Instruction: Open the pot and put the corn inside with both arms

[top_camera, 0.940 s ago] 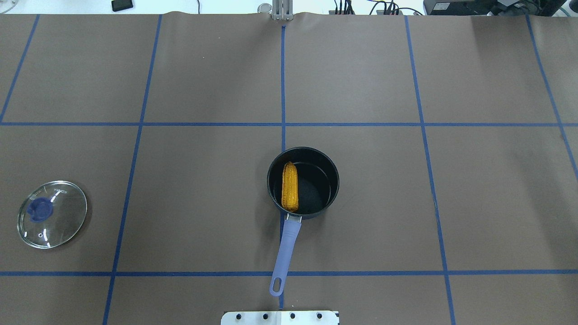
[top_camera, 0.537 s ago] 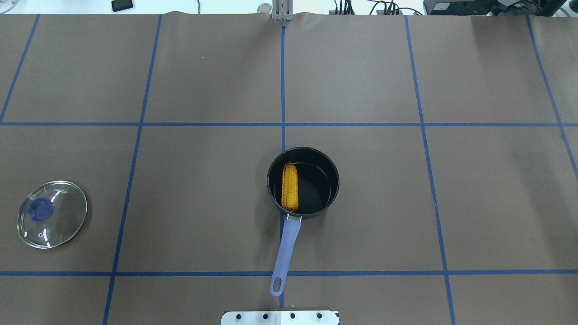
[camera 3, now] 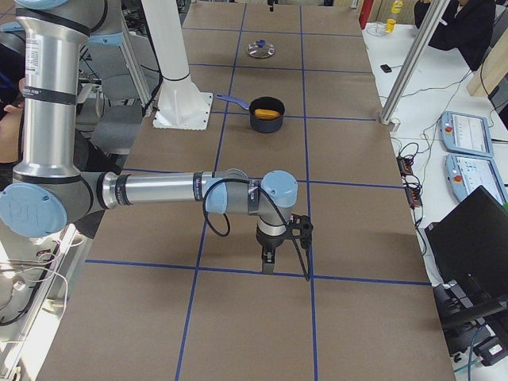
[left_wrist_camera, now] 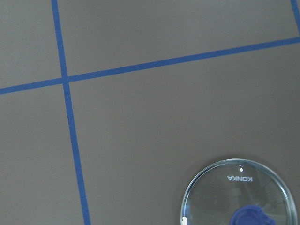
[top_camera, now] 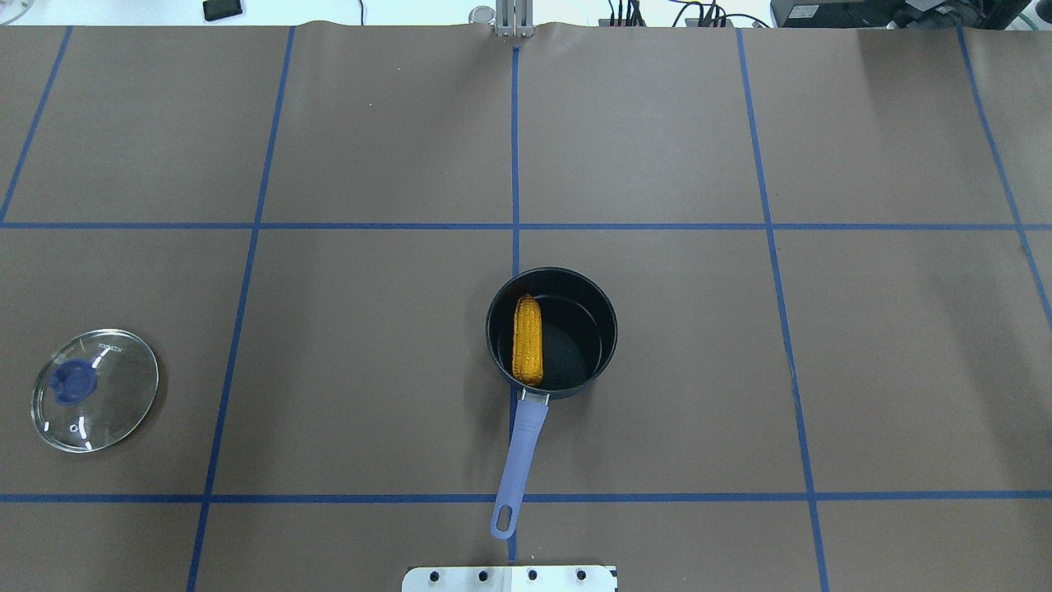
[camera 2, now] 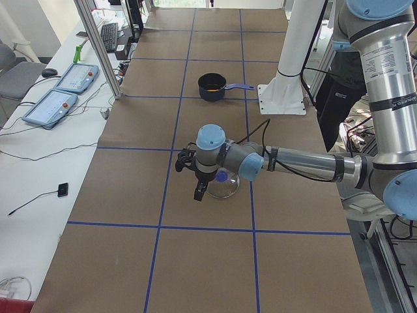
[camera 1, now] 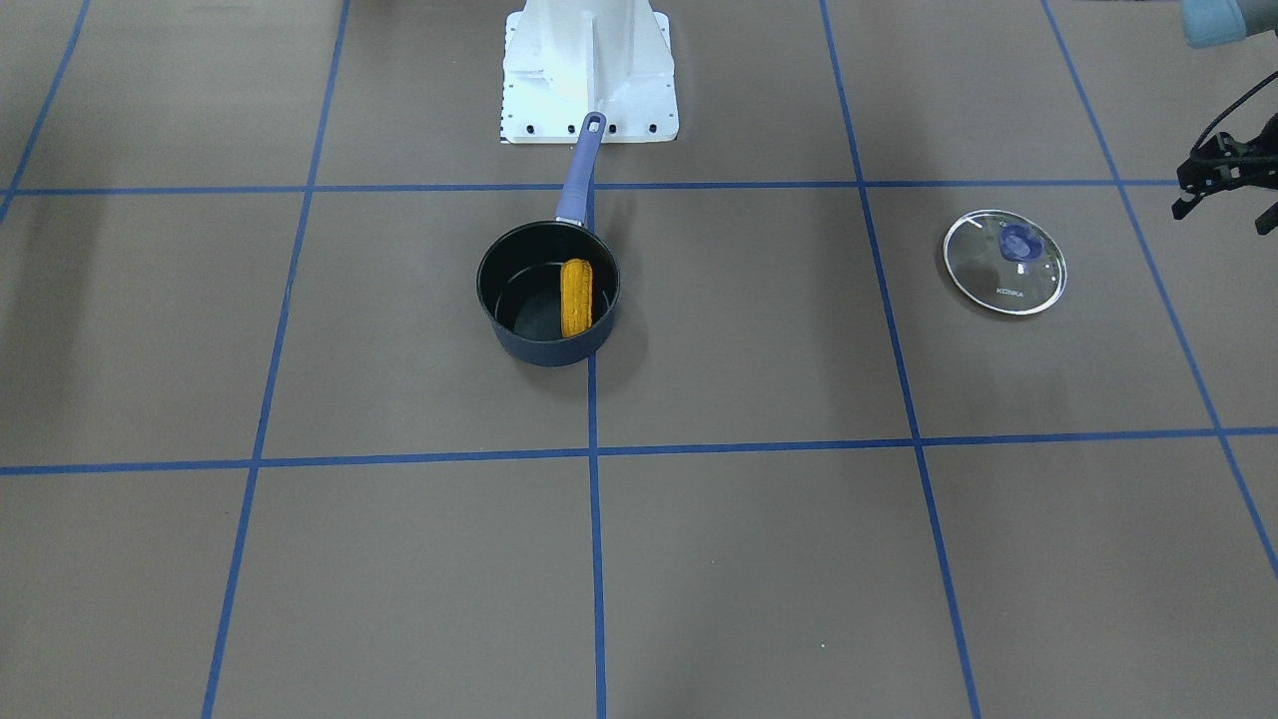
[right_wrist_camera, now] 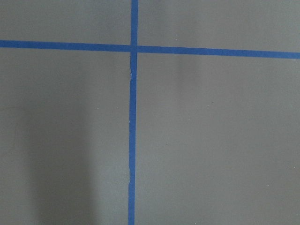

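Observation:
The dark pot (top_camera: 579,329) with a lilac handle (top_camera: 519,450) stands open at the table's middle. The orange-yellow corn (top_camera: 528,341) lies inside it along its left wall; it also shows in the front view (camera 1: 576,298). The glass lid (top_camera: 94,390) with a blue knob lies flat on the table far left, also in the left wrist view (left_wrist_camera: 241,197). My left gripper (camera 1: 1223,212) hovers just beyond the lid, jaws apart and empty. My right gripper (camera 3: 274,246) shows only in the right side view, far from the pot, over bare table; its jaws are apart and empty.
The brown mat carries a blue tape grid (top_camera: 515,226). The white pedestal base (camera 1: 589,70) stands right behind the pot's handle. Monitors, pendants and cables lie past the far table edge (camera 2: 62,88).

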`<state>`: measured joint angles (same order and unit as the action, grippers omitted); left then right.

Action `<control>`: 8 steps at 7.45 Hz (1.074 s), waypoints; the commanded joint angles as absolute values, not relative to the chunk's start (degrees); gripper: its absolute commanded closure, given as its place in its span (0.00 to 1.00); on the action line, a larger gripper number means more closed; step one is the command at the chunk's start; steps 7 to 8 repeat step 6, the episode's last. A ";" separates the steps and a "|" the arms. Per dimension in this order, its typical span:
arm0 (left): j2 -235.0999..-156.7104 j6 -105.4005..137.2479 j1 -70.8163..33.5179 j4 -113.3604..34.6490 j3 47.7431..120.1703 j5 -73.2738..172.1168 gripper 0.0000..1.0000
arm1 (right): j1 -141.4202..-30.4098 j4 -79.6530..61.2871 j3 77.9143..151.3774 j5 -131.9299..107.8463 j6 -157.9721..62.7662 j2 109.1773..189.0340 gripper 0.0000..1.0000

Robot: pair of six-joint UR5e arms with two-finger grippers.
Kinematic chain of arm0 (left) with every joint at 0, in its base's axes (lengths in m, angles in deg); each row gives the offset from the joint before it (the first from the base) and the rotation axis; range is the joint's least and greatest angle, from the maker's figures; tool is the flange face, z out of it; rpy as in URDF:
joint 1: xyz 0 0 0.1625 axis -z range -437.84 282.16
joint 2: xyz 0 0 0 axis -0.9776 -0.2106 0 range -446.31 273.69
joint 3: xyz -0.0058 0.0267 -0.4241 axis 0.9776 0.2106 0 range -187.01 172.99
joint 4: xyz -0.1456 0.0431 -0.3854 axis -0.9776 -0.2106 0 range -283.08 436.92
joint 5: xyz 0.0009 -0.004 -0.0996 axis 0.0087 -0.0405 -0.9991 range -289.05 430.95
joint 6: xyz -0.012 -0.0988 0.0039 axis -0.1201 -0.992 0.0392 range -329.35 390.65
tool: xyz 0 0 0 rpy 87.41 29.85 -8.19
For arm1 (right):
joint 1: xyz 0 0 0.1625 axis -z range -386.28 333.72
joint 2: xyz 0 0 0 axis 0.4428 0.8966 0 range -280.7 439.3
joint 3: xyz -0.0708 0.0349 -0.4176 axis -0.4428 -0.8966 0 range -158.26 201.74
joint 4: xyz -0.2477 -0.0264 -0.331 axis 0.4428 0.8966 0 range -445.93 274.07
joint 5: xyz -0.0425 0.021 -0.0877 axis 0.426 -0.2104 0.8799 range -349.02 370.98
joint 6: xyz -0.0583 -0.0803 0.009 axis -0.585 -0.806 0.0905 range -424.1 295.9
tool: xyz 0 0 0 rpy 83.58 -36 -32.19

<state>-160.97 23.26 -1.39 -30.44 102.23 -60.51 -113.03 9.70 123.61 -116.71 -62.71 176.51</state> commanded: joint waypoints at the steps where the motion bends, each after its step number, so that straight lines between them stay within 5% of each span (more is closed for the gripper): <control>1: -160.93 29.31 4.23 -26.54 101.18 -64.29 0.02 | -113.03 9.70 123.60 -116.72 -62.70 176.51 0.00; 8: -159.96 37.33 12.51 -17.12 104.09 -64.40 0.02 | -112.94 9.43 123.60 -116.90 -62.70 176.42 0.00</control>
